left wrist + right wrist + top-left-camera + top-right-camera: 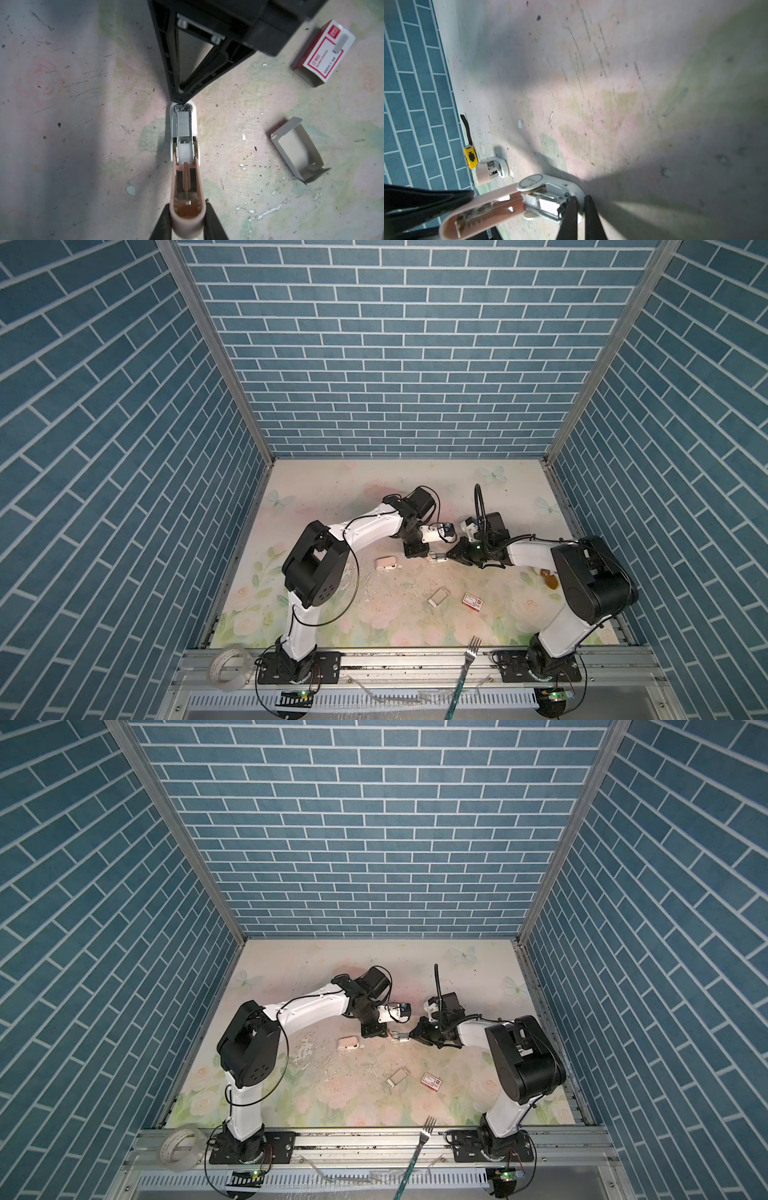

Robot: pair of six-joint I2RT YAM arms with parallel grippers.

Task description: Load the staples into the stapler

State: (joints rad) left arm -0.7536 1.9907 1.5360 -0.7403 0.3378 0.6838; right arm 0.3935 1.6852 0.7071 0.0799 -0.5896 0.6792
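Closest to the left wrist lens, the left claw (188,207) is shut tight on the end of the rounded pink plastic lid (187,220) of the small pink-and-white stapler (194,124), holding it swung up off the base. The staples (184,122), a silvery-grey metal strip, lie in the steel channel near the nose. The right claw (181,101) is all but closed, its tips touching the stapler's nose. In the right wrist view its black fingers (571,216) sit at the front of the base, but whether they pinch it or only press cannot be told.

The likeliest trouble, I judge, is the lid coming down onto those tips, or the light base skidding or tipping if the nose is let go while the lid is pulled. Either could shake the strip out of its channel.

In both top views the claws meet nose to nose mid-bench, so each arm's free way out is back along its own side. A second closed pink stapler (385,563) lies near on the left. The white-and-red card box (473,600) and its opened pale card tray (438,596) lie apart toward the front. The floral bench (332,489) is open behind, its edges well away.
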